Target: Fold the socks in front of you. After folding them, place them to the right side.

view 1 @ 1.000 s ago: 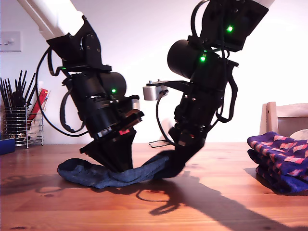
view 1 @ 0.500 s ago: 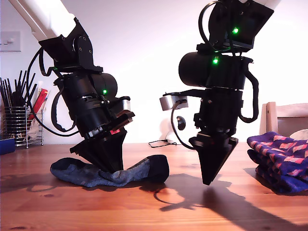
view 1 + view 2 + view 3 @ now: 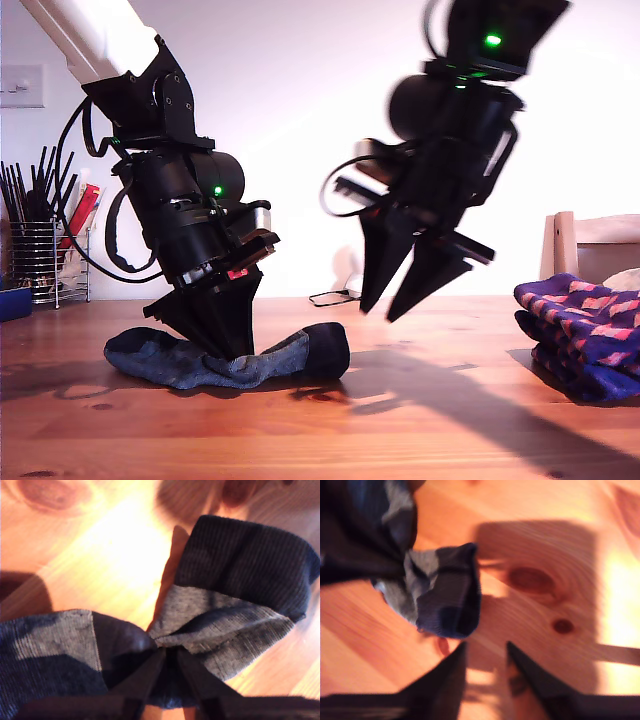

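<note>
— On the wooden table (image 3: pixel 420 420), nearest us, what's lying there?
— A grey-blue sock (image 3: pixel 225 360), bunched, with my first gripper (image 3: pixel 228 345) clenched on its middle.
— And the other one?
— My second gripper (image 3: pixel 395 305) hangs above the table, fingers spread, empty. Checked socks (image 3: pixel 580 340) are stacked at the exterior view's right.

Bare table (image 3: pixel 440 400) between sock (image 3: pixel 230 358) (grey) — folded pile (image 3: pixel 585 335).
</note>
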